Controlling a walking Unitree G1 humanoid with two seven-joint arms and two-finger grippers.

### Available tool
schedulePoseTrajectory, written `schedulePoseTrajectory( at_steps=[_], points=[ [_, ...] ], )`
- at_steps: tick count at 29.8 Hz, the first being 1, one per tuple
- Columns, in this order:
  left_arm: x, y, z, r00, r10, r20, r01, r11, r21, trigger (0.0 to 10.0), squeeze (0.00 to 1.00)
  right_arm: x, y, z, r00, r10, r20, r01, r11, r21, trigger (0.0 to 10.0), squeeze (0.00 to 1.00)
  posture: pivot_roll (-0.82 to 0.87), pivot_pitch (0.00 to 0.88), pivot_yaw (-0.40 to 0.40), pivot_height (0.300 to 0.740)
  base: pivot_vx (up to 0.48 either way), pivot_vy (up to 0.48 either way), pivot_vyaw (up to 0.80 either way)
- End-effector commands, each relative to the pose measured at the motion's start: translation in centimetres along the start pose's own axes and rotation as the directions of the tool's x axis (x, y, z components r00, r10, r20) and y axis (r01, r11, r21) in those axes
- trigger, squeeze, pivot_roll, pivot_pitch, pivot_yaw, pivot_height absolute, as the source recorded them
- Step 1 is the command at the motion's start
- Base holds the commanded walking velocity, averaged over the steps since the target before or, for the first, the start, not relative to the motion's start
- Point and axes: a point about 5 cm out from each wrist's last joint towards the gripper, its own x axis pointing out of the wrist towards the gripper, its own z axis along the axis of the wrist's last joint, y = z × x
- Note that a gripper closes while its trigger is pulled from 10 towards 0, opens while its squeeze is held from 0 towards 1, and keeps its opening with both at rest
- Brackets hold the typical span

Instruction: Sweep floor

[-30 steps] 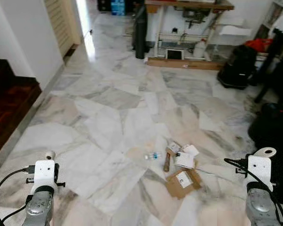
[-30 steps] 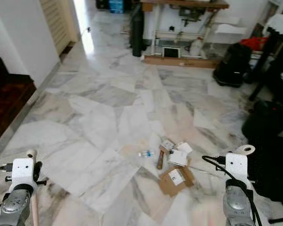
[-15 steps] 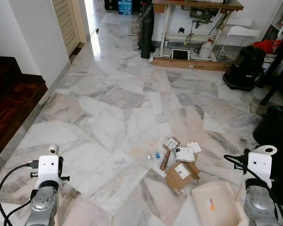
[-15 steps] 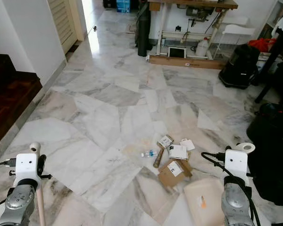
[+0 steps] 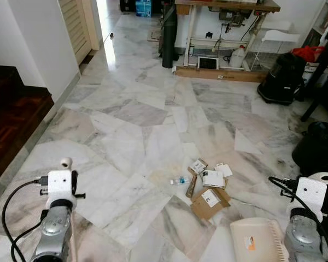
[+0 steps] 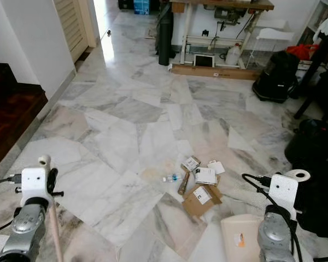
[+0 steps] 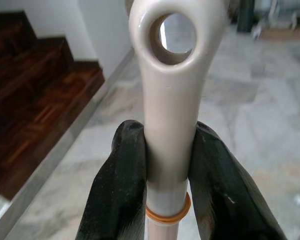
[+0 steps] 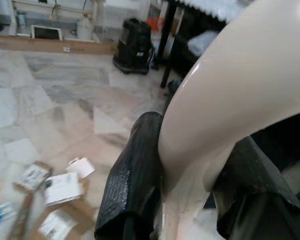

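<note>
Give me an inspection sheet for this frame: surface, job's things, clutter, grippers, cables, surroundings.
Surface: marble floor, grey-veined, glare by the doorway.
Job's things: broom handle, cream with a hanging hole, in the left gripper; cream dustpan low on the floor, its handle in the right gripper.
Clutter: cardboard scraps, paper cards, a small plastic bottle, all lying ahead, right of centre.
Grippers: both jaws shut, one on each handle.
Cables: black leads at both wrists.
Surroundings: dark wooden stairs left; work table and black bags beyond.
</note>
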Motion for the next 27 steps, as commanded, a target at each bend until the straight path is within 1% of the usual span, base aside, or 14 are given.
schedulePoseTrajectory(
  at_steps=[1, 3, 4, 5, 6, 9, 14, 17, 18, 19, 22, 24, 25, 27],
  points=[
    [0.7, -0.3, 2.0, 0.997, 0.007, 0.079, -0.005, 1.0, -0.029, 10.0, 0.0, 0.0, 0.0, -0.4, 0.998, -0.034, -0.051, 0.037, 0.998, 0.06, 10.0, 0.0, -0.04, 0.0, -0.047, 0.74, 0.0, 0.0, 0.0],
    [0.8, -0.4, 2.4, 0.996, 0.009, 0.093, -0.006, 0.999, -0.032, 10.0, 0.0, -0.1, 0.1, -0.5, 0.997, -0.038, -0.064, 0.043, 0.996, 0.076, 10.0, 0.0, -0.04, 0.0, -0.047, 0.74, 0.0, 0.0, 0.0],
    [1.0, -0.5, 3.3, 0.992, 0.012, 0.127, -0.006, 0.999, -0.043, 10.0, 0.0, -0.3, 0.4, -0.8, 0.996, -0.041, -0.083, 0.049, 0.993, 0.109, 10.0, 0.0, -0.03, 0.0, -0.046, 0.74, 0.0, 0.0, 0.0],
    [1.2, -0.5, 3.7, 0.99, 0.012, 0.142, -0.006, 0.999, -0.046, 10.0, 0.0, -0.4, 0.5, -0.9, 0.995, -0.042, -0.09, 0.052, 0.991, 0.121, 10.0, 0.0, -0.03, 0.0, -0.045, 0.74, 0.0, 0.0, 0.0],
    [1.2, -0.5, 3.7, 0.99, 0.012, 0.142, -0.006, 0.999, -0.046, 10.0, 0.0, -0.4, 0.5, -0.9, 0.995, -0.042, -0.09, 0.052, 0.991, 0.121, 10.0, 0.0, -0.03, 0.0, -0.045, 0.74, 0.0, 0.0, 0.0],
    [1.4, -0.8, 4.7, 0.985, 0.002, 0.171, 0.007, 0.999, -0.051, 10.0, 0.0, -0.7, 0.7, -1.4, 0.992, -0.047, -0.113, 0.062, 0.99, 0.125, 10.0, 0.0, -0.03, 0.0, -0.041, 0.74, 0.0, 0.0, 0.0],
    [1.3, -1.0, 4.9, 0.985, -0.008, 0.173, 0.018, 0.998, -0.055, 10.0, 0.0, -1.0, 0.7, -1.9, 0.991, -0.049, -0.127, 0.065, 0.99, 0.125, 10.0, 0.0, -0.03, 0.0, -0.038, 0.74, 0.0, 0.0, 0.0],
    [0.8, -1.8, 4.4, 0.987, -0.052, 0.154, 0.064, 0.995, -0.08, 10.0, 0.0, -1.7, 1.2, -2.7, 0.987, -0.034, -0.154, 0.057, 0.987, 0.148, 10.0, 0.0, -0.03, 0.0, -0.031, 0.74, 0.0, 0.0, 0.0],
    [0.8, -1.8, 4.4, 0.987, -0.052, 0.154, 0.064, 0.995, -0.08, 10.0, 0.0, -1.7, 1.2, -2.7, 0.987, -0.034, -0.154, 0.057, 0.987, 0.148, 10.0, 0.0, -0.03, 0.0, -0.031, 0.74, 0.0, 0.0, 0.0],
    [0.5, -2.4, 3.8, 0.987, -0.09, 0.131, 0.103, 0.99, -0.094, 10.0, 0.0, -2.0, 2.1, -2.8, 0.989, 0.016, -0.148, 0.012, 0.983, 0.183, 10.0, 0.0, -0.03, 0.0, -0.032, 0.74, 0.0, 0.0, 0.0],
    [0.3, -2.8, 3.5, 0.988, -0.106, 0.114, 0.12, 0.986, -0.114, 10.0, 0.0, -2.0, 3.1, -2.2, 0.99, 0.075, -0.118, -0.046, 0.972, 0.232, 10.0, 0.0, -0.03, 0.0, -0.035, 0.74, 0.0, 0.0, 0.0],
    [0.3, -3.3, 3.2, 0.988, -0.118, 0.101, 0.132, 0.981, -0.14, 10.0, 0.0, -1.7, 4.0, -1.3, 0.989, 0.129, -0.076, -0.104, 0.957, 0.27, 10.0, 0.0, -0.03, 0.0, -0.035, 0.74, 0.0, 0.0, 0.0],
    [0.3, -3.7, 3.2, 0.987, -0.127, 0.095, 0.14, 0.979, -0.146, 10.0, 0.0, -1.5, 4.5, -0.8, 0.987, 0.151, -0.059, -0.129, 0.951, 0.28, 10.0, 0.0, -0.04, 0.0, -0.032, 0.74, 0.0, 0.0, 0.0],
    [0.3, -3.9, 3.1, 0.987, -0.135, 0.09, 0.147, 0.979, -0.144, 10.0, 0.0, -1.2, 4.8, -0.4, 0.986, 0.16, -0.049, -0.14, 0.95, 0.279, 10.0, 0.0, -0.04, 0.0, -0.03, 0.74, 0.0, 0.0, 0.0]
  ],
)
